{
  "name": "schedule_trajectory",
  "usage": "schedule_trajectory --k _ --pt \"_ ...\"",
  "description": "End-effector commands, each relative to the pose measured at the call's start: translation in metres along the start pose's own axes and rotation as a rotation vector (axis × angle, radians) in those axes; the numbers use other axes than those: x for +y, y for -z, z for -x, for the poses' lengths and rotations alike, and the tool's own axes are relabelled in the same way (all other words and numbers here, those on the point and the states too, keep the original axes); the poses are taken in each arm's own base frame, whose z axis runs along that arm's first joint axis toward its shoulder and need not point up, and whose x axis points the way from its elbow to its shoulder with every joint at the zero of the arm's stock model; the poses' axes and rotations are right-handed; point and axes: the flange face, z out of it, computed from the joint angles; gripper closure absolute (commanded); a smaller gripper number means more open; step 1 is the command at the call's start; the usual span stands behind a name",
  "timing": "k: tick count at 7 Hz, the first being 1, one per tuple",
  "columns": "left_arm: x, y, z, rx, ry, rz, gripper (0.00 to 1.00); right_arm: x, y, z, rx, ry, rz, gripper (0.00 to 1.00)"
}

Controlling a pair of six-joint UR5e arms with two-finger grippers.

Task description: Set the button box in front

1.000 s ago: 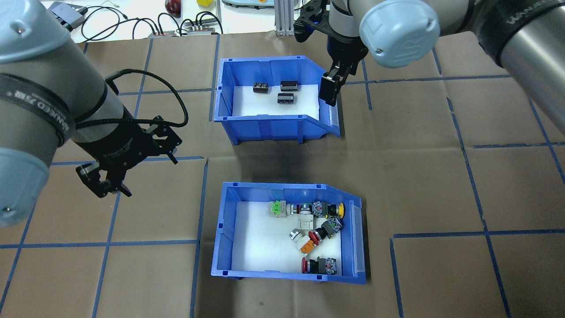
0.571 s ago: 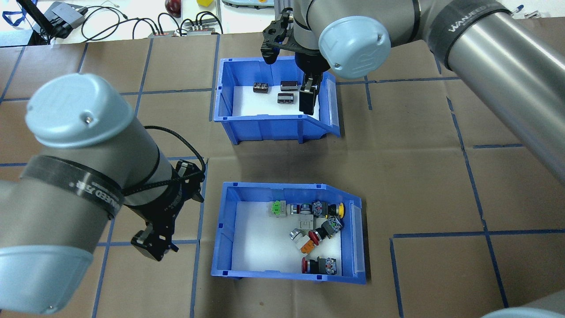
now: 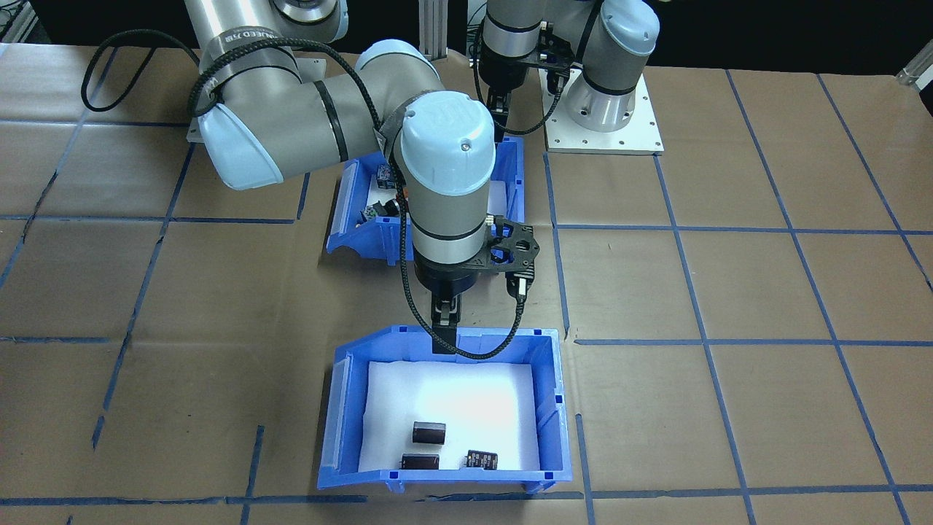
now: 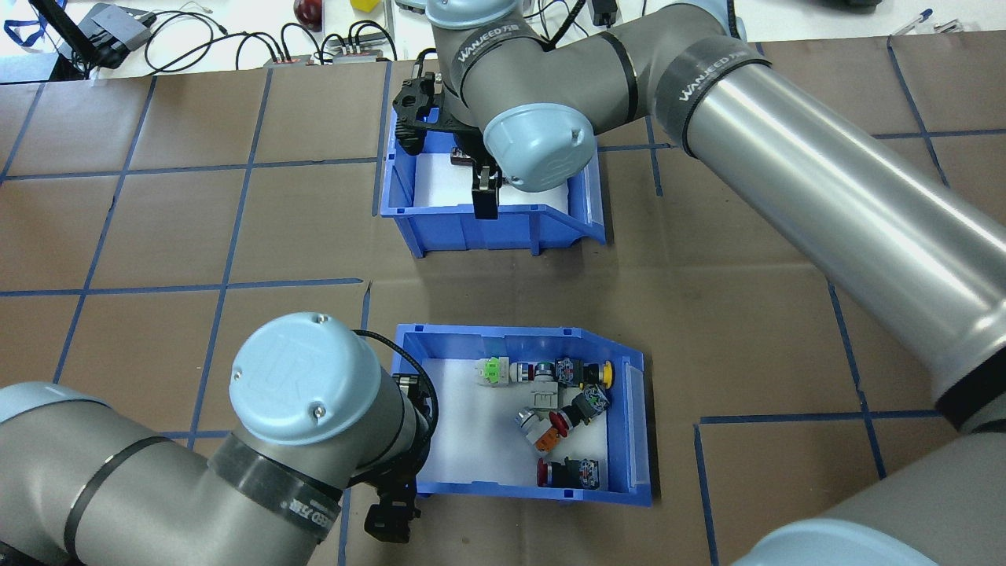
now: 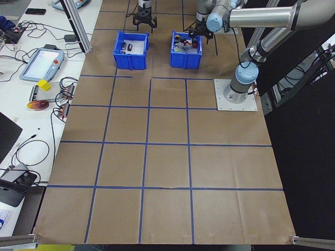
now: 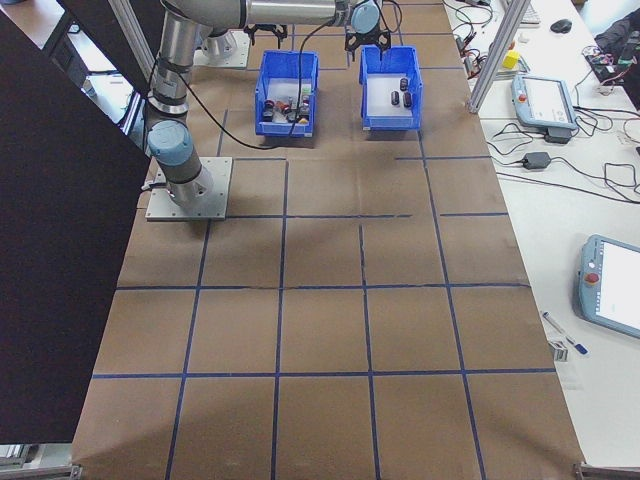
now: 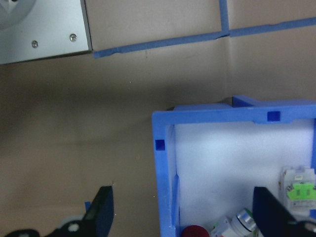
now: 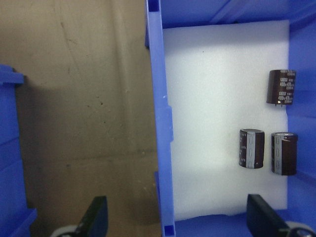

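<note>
On my screens, the button box [image 4: 515, 409], a blue bin lined with white foam, sits on the robot's side of the table, holding red, yellow, orange and green push-button switches [image 4: 554, 413] bunched toward its sloped end. Beyond it, well apart, a matching blue bin [image 4: 491, 196] holds three small black cylinders [image 8: 269, 133]; their print is too small for me to read.

The left gripper [image 7: 180, 217] stands wide open, one finger [image 7: 101, 210] outside the button box's side wall and the other over the foam inside, gripping nothing. The right gripper [image 8: 175, 219] is likewise spread wide across a wall of the far bin, one finger [image 8: 96, 215] outside, one inside, empty.

"WANJEED" reads along a black band on the right arm [image 4: 786, 165]; the joint caps are grey-blue.

The table [image 4: 157, 228] is covered in brown paper gridded with blue tape. Cables [image 4: 236, 39] and pendants [image 6: 545, 100] lie on a white bench beyond.
</note>
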Motion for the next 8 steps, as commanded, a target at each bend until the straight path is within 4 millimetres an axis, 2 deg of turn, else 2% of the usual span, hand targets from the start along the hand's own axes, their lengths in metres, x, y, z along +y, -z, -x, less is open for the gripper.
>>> schedule_trajectory --k 1,2,4,5,6,7,8 --pt "0.016 -0.029 0.023 0.059 -0.018 0.029 0.01 -0.034 -0.030 0.002 -0.012 0.022 0.007 0.00" --pt "0.017 -0.035 0.025 0.059 -0.020 0.031 0.01 -0.038 -0.044 0.002 -0.030 0.023 0.017 0.00" --pt "0.022 -0.052 0.014 0.033 -0.020 0.018 0.01 -0.040 -0.071 0.001 -0.062 0.023 0.034 0.00" --pt "0.027 -0.060 0.004 0.053 -0.011 0.027 0.01 -0.038 -0.079 0.002 -0.064 0.026 0.058 0.07" --pt "0.032 -0.074 0.002 0.027 0.009 0.014 0.01 -0.034 -0.080 -0.001 -0.037 0.037 0.105 0.40" --pt "0.036 -0.077 -0.001 0.039 0.018 0.019 0.02 -0.033 -0.078 -0.002 -0.027 0.039 0.116 0.65" --pt "0.037 -0.078 -0.002 0.048 0.051 0.028 0.09 -0.031 -0.077 -0.004 -0.012 0.042 0.139 0.86"
